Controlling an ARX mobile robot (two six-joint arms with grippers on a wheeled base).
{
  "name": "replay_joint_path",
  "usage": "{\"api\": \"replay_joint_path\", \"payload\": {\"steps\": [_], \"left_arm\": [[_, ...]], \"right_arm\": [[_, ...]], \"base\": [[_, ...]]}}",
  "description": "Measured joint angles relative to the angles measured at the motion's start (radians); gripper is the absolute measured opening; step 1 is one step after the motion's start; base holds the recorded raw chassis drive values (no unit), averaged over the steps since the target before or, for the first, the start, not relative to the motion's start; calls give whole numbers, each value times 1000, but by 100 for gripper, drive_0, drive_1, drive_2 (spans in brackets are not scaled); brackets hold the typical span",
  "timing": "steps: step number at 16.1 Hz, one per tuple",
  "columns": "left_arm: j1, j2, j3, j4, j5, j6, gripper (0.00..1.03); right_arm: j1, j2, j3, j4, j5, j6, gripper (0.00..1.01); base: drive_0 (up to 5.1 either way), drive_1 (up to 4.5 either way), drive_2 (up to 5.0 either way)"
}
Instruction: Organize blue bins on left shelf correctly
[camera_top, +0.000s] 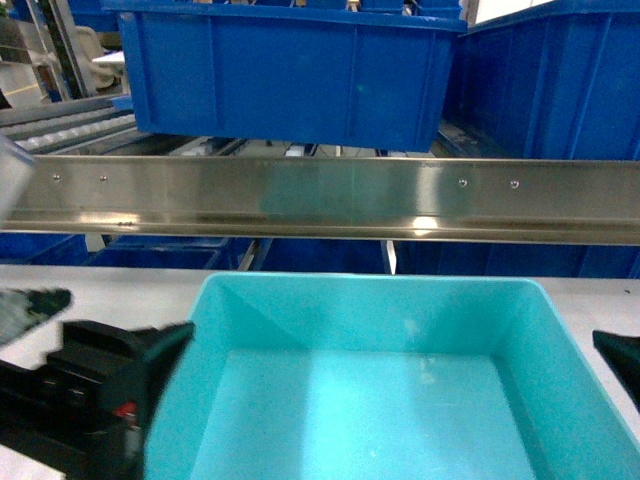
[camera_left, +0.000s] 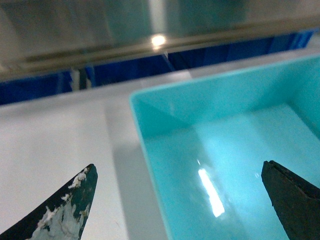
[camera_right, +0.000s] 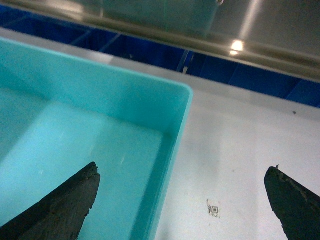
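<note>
Turquoise rectangular plastic tub (camera_top: 370, 400), smooth-walled with a rim and tapered sides, sits on the pale grey-white table surface (camera_top: 90, 280) directly in front of me, its inside holding nothing. Beyond its far rim runs the shiny stainless-steel horizontal bar of the left shelf (camera_top: 330, 198), and on the shelf level above that bar stand two dark royal-blue plastic bins (camera_top: 290, 75), side by side. Sloping tracks of small white rollers (camera_top: 60, 125) show at the upper left, beside the blue bin. More dark blue bin walls are visible under the bar.

My left gripper (camera_left: 177, 200) stands spread wide: in its wrist view one dark fingertip (camera_left: 70, 210), scuffed with white marks, is outside the tub over the table, the other is over the tub's interior, so the tub's left wall lies between them. Neither fingertip touches that wall.

My right gripper (camera_right: 185, 200) is likewise spread wide, straddling the tub's right wall: one black fingertip (camera_right: 60, 205) over the interior, the other over the table. No contact with the wall is visible. A small square printed marker (camera_right: 214, 210) lies on the table between the wall and the outer fingertip.
</note>
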Motion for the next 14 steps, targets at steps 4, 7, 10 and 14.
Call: {"api": "replay_joint_path", "payload": {"steps": [4,7,10,14], "left_arm": [[-60,196,84,-66,-45,-76,98],[-86,283,114,-103,-34,-137,98],[-111,370,103,-64,-104,-179,98],[-123,431,87,-27,-150,-219,98]], "right_arm": [[-39,135,58,-82,-74,-3,98],[-58,193,53,-67,-87,-3,98],[-64,235,39,-53,-96,-14,98],[-64,271,14,-14,-94,-40,98]], "base": [[0,0,0],[0,0,0],[0,0,0],[0,0,0]]}}
